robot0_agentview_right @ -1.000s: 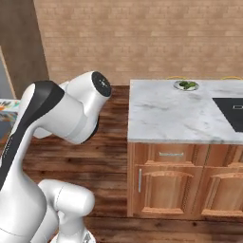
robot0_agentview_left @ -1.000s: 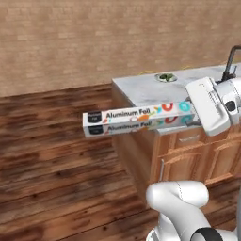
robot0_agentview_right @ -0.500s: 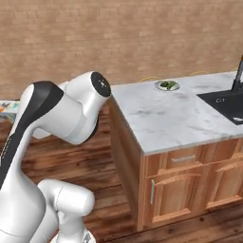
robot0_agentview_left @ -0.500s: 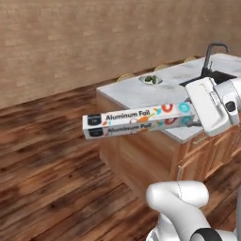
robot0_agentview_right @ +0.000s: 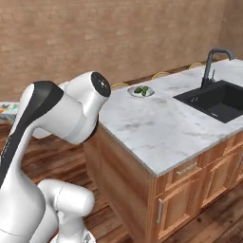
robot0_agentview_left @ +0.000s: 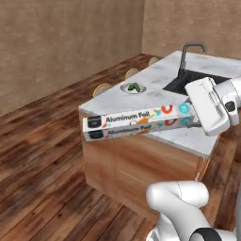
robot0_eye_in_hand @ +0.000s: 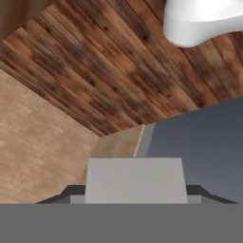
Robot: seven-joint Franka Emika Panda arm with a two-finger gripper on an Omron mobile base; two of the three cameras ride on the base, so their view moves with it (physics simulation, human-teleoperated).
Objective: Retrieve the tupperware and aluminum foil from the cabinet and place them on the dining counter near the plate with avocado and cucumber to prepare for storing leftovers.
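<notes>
The end effector (robot0_agentview_left: 188, 117) grips the foil (robot0_agentview_left: 139, 121) by its teal-marked end, the carton's long axis level and jutting out left over the surface (robot0_agentview_left: 155, 101) corner. The plate (robot0_agentview_left: 133, 88) lies beyond it, further along the marble

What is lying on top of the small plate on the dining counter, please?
Dark green food pieces lie on the plate at the near end of the dining counter. They are too small to identify, and they cover the plate's middle.
</notes>
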